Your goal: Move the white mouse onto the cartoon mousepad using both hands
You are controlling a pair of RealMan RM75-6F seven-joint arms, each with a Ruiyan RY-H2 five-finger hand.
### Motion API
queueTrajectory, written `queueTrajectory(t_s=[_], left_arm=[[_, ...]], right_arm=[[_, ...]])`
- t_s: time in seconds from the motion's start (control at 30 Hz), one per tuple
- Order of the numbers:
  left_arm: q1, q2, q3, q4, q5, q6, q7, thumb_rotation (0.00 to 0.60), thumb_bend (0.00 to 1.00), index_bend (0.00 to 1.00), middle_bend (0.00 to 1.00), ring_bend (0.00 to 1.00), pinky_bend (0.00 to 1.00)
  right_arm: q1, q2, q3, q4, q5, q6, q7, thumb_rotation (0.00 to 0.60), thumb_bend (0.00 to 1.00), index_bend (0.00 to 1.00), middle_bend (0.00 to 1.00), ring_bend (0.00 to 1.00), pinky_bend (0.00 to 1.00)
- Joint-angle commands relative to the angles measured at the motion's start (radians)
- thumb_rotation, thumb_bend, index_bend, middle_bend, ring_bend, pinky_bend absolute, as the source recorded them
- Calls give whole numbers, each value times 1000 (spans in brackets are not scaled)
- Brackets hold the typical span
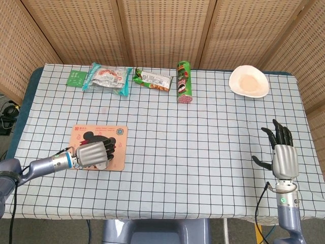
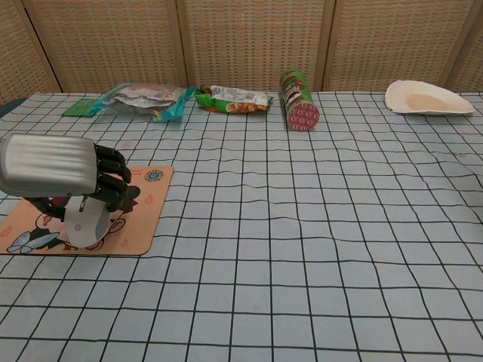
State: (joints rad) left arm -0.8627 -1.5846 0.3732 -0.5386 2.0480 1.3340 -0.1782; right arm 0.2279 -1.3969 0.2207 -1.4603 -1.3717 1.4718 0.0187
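My left hand point(image 1: 92, 153) point(image 2: 56, 170) grips the white mouse point(image 2: 84, 222) from above, over the near part of the cartoon mousepad point(image 1: 118, 136) point(image 2: 143, 204). The mouse shows best in the chest view, below the fingers and at or just above the pad's surface; I cannot tell whether it touches. In the head view the hand hides most of it. My right hand point(image 1: 283, 151) hovers near the table's right front edge, fingers spread, holding nothing.
Along the back of the checked table lie a green packet point(image 1: 76, 78), a snack bag point(image 1: 107, 78), a second snack bag point(image 1: 152, 80), a green chip can point(image 1: 183, 82) on its side and a white plate point(image 1: 248, 81).
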Motion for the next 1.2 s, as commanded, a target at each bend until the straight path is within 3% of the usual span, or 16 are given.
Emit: queueTrajectory(t_s=[0.03, 0.33, 0.43, 0.5, 0.6, 0.97, 1.2], left_arm=[[-10, -14, 3, 19, 8, 5, -3, 600, 280, 552, 333, 225, 236], [-23, -42, 7, 78, 11, -11, -2, 600, 280, 511, 299, 203, 222], [-23, -54, 7, 89, 6, -23, -2, 600, 277, 397, 204, 127, 185], [-21, -61, 7, 98, 5, -26, 7, 600, 262, 268, 91, 45, 133], [-15, -67, 0, 110, -7, -33, 22, 600, 231, 125, 2, 0, 51], [23, -43, -40, 127, -64, 16, 31, 600, 231, 89, 0, 0, 20], [111, -19, -146, 4, -201, 62, 26, 600, 230, 128, 0, 0, 20]], right_arm=[[0, 0, 1, 0, 1, 0, 1, 600, 181, 236, 28, 7, 47], [1, 0, 2, 3, 3, -3, 4, 600, 181, 236, 28, 7, 47], [0, 1, 3, 1, 3, -1, 3, 600, 181, 236, 28, 7, 46], [-1, 2, 4, -1, 4, 0, 3, 600, 181, 236, 28, 7, 46], [-1, 1, 4, -1, 5, 1, 3, 600, 181, 236, 28, 7, 45], [-1, 1, 1, -2, 1, -1, 3, 600, 181, 236, 28, 7, 45], [1, 9, -4, -6, 6, -17, 3, 600, 181, 236, 25, 6, 41]])
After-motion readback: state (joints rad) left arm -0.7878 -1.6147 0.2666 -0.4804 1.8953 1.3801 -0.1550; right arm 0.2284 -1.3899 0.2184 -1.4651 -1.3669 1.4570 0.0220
